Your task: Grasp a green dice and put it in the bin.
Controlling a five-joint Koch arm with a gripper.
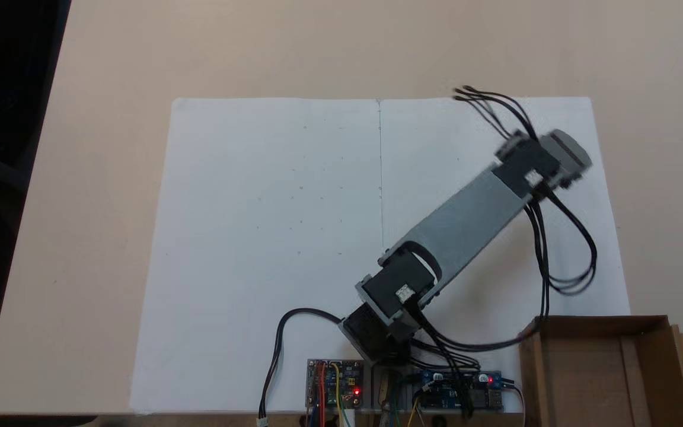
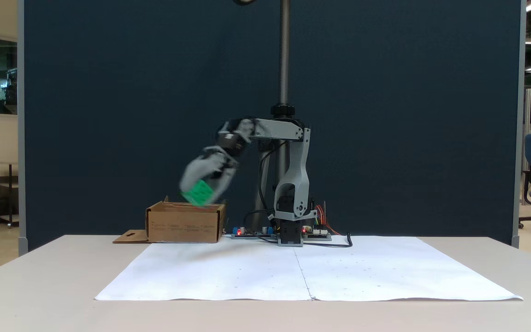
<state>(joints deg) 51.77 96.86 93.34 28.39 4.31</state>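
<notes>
In a fixed view the jaws (image 2: 201, 193) were smeared by motion blur, and the dice (image 2: 198, 192) between them was a green smudge with no readable pips. In the other fixed view the arm (image 1: 546, 155) hid its own tip under its blurred far end, and the bin (image 1: 614, 379), at the table's near right corner, was cut off by the bottom edge.
</notes>
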